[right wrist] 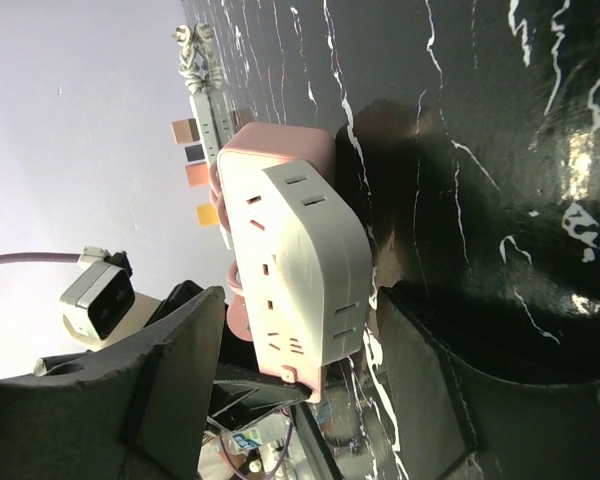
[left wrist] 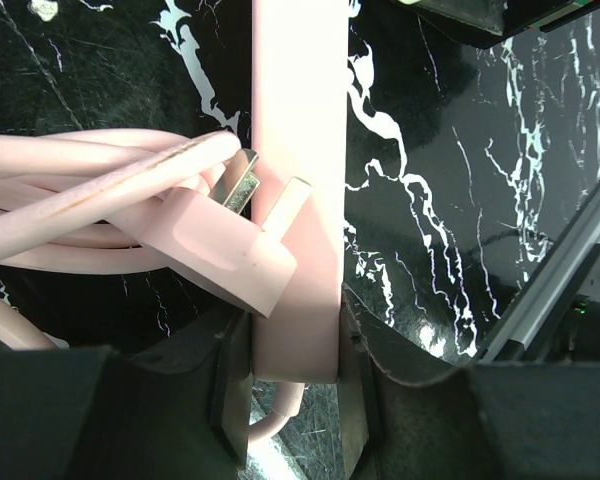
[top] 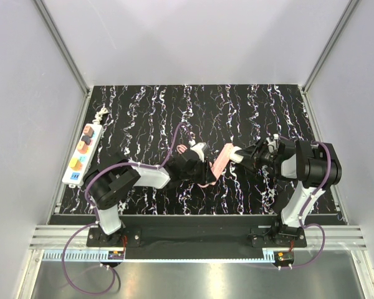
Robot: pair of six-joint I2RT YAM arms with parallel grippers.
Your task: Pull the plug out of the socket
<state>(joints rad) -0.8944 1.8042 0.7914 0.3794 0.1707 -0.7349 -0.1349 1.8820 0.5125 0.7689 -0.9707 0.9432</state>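
A long pale pink rectangular socket strip runs down the middle of the view over a glossy black tabletop with white marble veining, and the left gripper clamps its lower end, one dark finger pressed against each long side. A flat pink plastic plug lies tilted against the strip's left edge with two bare metal prongs showing, and whether they are seated cannot be told. Looped pink round cables trail left from the plug, and a silver aluminium rail crosses the right edge.
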